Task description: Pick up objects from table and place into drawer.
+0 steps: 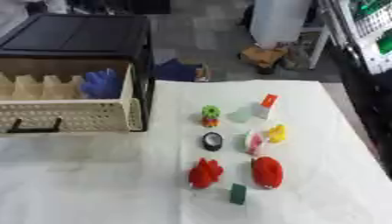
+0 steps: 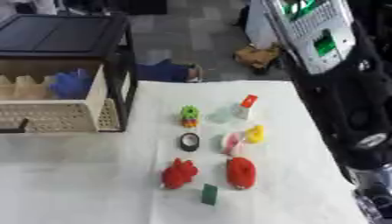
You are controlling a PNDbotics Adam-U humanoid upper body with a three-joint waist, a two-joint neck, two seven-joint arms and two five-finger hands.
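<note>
Open drawer (image 1: 92, 114) cut off at left, blue object (image 1: 102, 84) inside (blurred), right arm in view at right.

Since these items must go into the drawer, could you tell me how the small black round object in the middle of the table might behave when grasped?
The black round object looks like a short disc lying flat, so it probably won't roll when nudged. Being low against the white table, it may be awkward to pinch. It seems small and likely light.

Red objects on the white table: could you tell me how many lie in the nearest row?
2: a spiky red object on the left and a rounded red object to its right, apart. None seems hidden.
</note>
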